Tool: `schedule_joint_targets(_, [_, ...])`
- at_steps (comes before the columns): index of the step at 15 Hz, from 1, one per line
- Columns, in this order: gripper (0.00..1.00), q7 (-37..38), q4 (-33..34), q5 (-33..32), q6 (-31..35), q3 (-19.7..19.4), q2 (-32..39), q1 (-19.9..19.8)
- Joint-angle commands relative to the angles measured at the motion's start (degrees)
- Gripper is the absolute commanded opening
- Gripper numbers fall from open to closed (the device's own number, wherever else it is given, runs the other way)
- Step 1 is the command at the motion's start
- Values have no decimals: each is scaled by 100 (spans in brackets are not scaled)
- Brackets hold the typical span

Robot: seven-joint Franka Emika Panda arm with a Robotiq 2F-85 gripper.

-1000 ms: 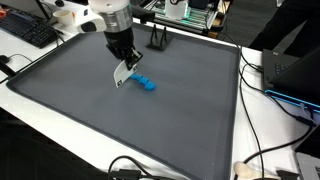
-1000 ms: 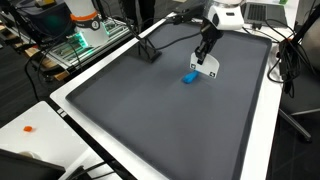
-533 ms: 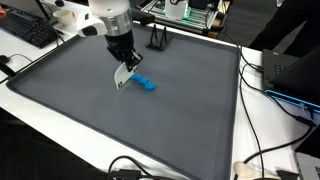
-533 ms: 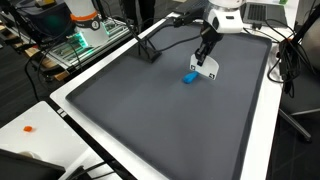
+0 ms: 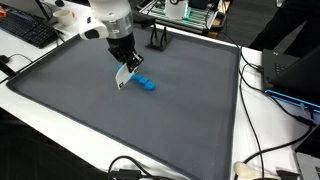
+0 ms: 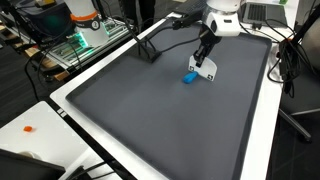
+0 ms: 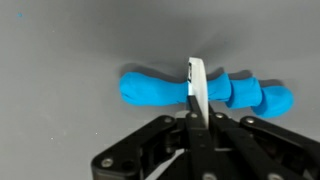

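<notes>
My gripper [image 5: 127,62] is shut on a thin white flat piece [image 5: 122,76], held edge-on in the wrist view [image 7: 198,88]. It hangs a little above the dark grey mat [image 5: 90,100]. A blue elongated lumpy object [image 5: 146,83] lies on the mat right beside the white piece. It also shows in the other exterior view [image 6: 189,76], and in the wrist view [image 7: 150,90] it lies straight across behind the white piece. The gripper shows in an exterior view [image 6: 205,57] holding the white piece [image 6: 208,70].
A black stand [image 5: 158,38] sits at the mat's far edge and shows in both exterior views [image 6: 150,52]. A keyboard [image 5: 28,30] and cables lie on the white table around the mat. A small orange item [image 6: 29,128] lies on the table near the mat's corner.
The gripper with the white piece has come down a little; the blue object has not moved.
</notes>
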Motion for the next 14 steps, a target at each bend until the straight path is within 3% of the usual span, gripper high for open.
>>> schedule_joint_targets(1, [1,-43,-291,103,-28,30,-50,-56])
schedule_joint_targets(14, [1,-52,-522,229,-376,84,-391,-48])
